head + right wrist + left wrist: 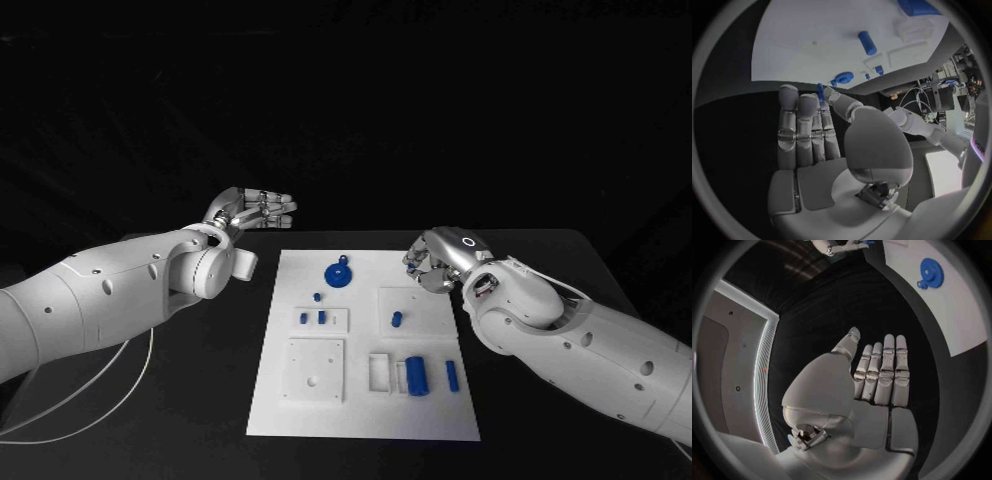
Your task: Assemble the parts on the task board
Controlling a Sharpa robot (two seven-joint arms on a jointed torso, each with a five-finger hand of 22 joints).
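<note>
Task board (pixel 433 400) between hands — right hand (pixel 437 262) pinches small blue part (pixel 820 91)

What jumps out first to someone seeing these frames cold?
The white task board in the middle of the black table, dotted with blue parts, the blue gear near its far edge standing out most. The right hand at the board's far right corner pinches a small blue part between thumb and finger. The left hand hangs off the board's far left corner, holding nothing.
</note>
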